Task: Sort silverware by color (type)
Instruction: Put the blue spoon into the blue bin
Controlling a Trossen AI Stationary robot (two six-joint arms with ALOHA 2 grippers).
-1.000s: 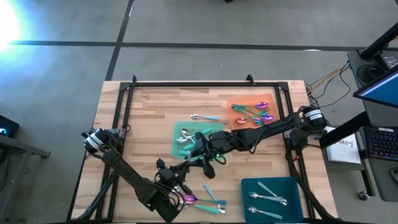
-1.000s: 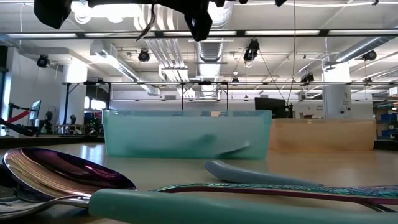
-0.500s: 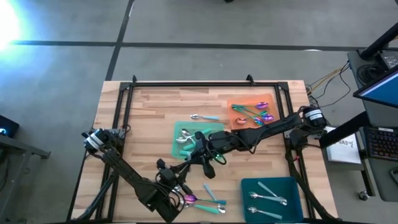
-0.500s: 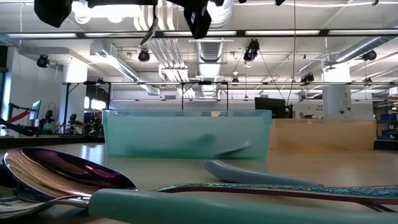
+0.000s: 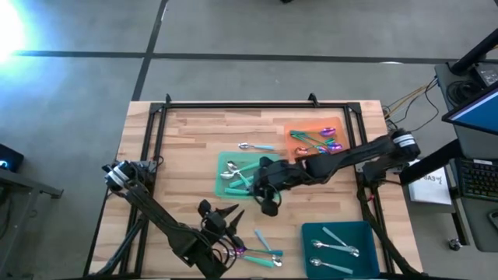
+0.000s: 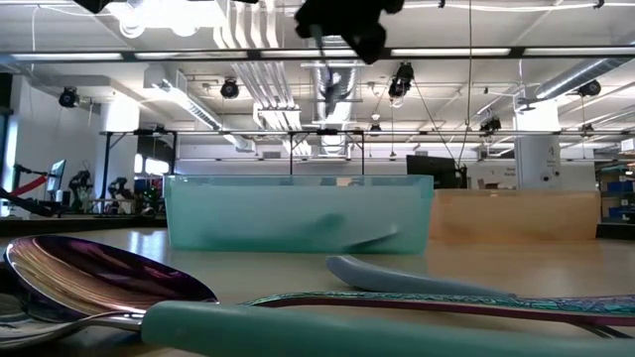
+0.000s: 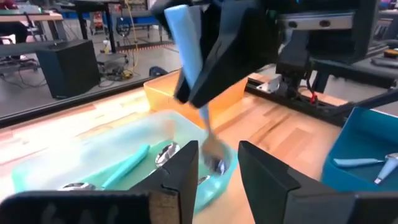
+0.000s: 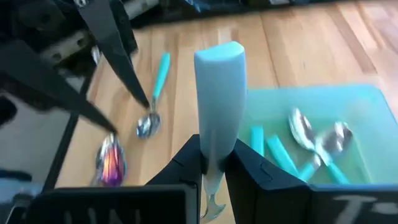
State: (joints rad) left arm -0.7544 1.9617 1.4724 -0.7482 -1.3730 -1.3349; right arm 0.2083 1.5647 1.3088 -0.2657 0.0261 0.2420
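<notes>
My right gripper [image 5: 268,204] hangs over the near right corner of the green tray [image 5: 222,187], shut on a spoon with a pale blue handle [image 8: 217,93]. That spoon's silver bowl [image 7: 213,151] hangs over the tray's edge. My left gripper [image 5: 228,215] is open and empty, a short way toward the near edge from the tray. Silver spoons with teal handles [image 8: 311,146] lie in the green tray. Iridescent spoons [image 5: 320,141] lie in the orange tray. More spoons [image 5: 258,253] lie on the wood by the near edge. My right gripper pinches the pale blue handle [image 8: 214,163] between its two fingers [image 8: 189,163], near the handle's lower end. The fingers lie across the handle. The spoon is lifted clear and stands nearly upright, with the handle's end [image 7: 177,18] up and the bowl down.
A dark teal tray [image 5: 315,230] with pale-handled spoons sits at the near right. One spoon [image 5: 255,146] lies on the wood beyond the green tray. A silver spoon [image 8: 149,123] and an iridescent one [image 8: 109,160] lie near my left gripper. Black rails frame the table.
My right gripper, with the spoon, has shifted a little toward the table's right, and the two grippers now stand apart. In the low view the right arm's dark shape has shifted right at the top of the picture.
</notes>
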